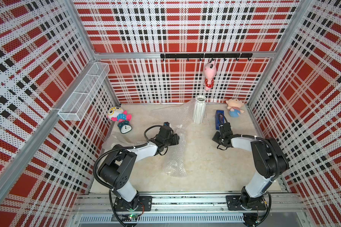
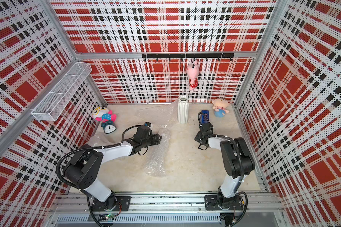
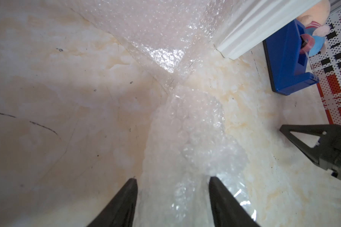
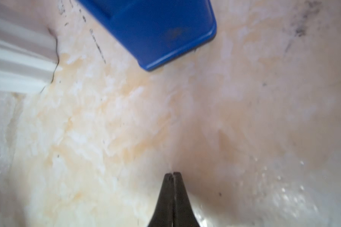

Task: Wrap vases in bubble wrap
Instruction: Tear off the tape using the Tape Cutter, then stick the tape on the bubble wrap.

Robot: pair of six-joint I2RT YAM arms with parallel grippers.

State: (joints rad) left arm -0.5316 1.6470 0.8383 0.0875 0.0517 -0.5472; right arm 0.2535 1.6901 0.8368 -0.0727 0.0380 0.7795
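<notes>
left gripper (image 3: 173, 178) part open over bubble wrap (image 3: 185, 137) bundle, lower centre. right gripper (image 4: 173, 174) pinched closed, empty. wrap looks light, floppy, slippery: grab bunched edge. vase (image 1: 199, 110) fragile, tippy: hold mid-body.

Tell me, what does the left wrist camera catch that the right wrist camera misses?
Only the left wrist view shows the left tool, its fingers apart on either side of bunched bubble wrap. It also shows a plush toy, the tape roll and the plaid wall.
The right wrist view also shows the right tool with its shut tips meeting over bare table, and little is new.
Both show the white ribbed vase, the blue tape dispenser, bubble wrap, the table and the right tool itself.
</notes>
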